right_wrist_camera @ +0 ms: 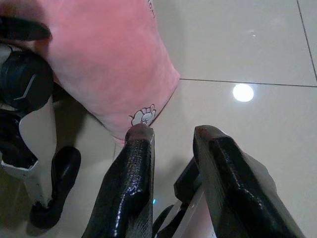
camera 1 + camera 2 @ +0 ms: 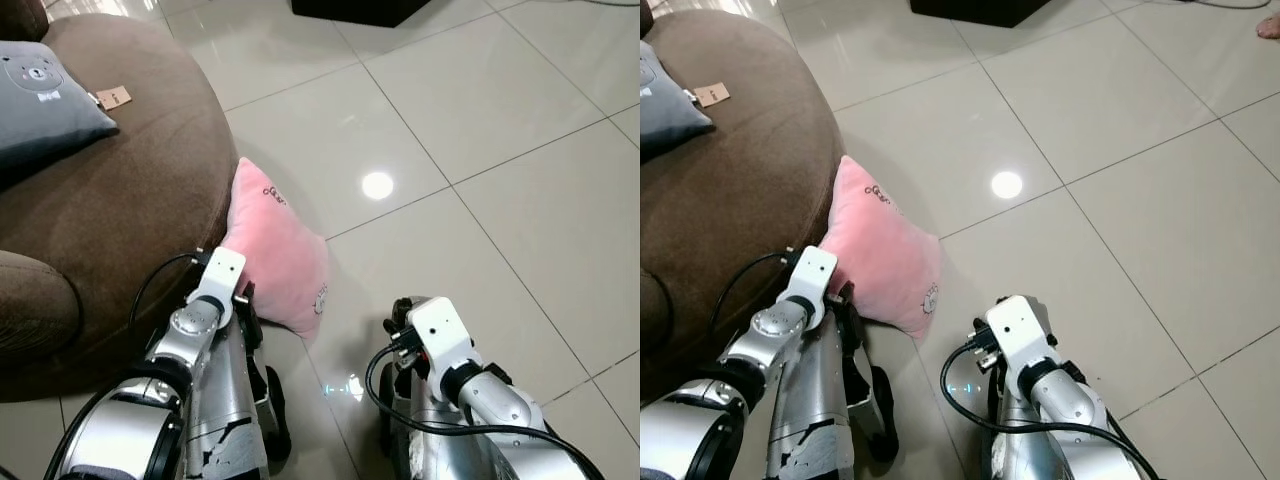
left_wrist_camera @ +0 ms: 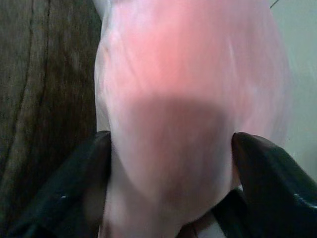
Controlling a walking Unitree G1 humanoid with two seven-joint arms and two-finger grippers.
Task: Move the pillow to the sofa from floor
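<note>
Brown sofa [image 2: 120, 190] sits just left of the left gripper [image 3: 168, 163], rounded seat edge close beside it. Tile floor [image 2: 480, 150] spreads ahead and right of both arms, one bright light spot on it. Pink pillow [image 2: 275, 250] stands on edge on the floor, leaning against the sofa front, directly ahead of the left gripper. Left wrist view: pillow's near end sits between the two black fingers [image 3: 74, 188], one each side, fingers spread wide around it, grasping the pillow, contact looks likely but blurred. Right gripper [image 1: 171, 136] is low over the tiles, right of the pillow, fingers apart and holding nothing, fingertips well clear of the pillow's lower corner with the small bunny print. Grey cushion [image 2: 40, 100] lies on the sofa seat, well beyond the left gripper, small tag [image 2: 113, 97] beside it.
</note>
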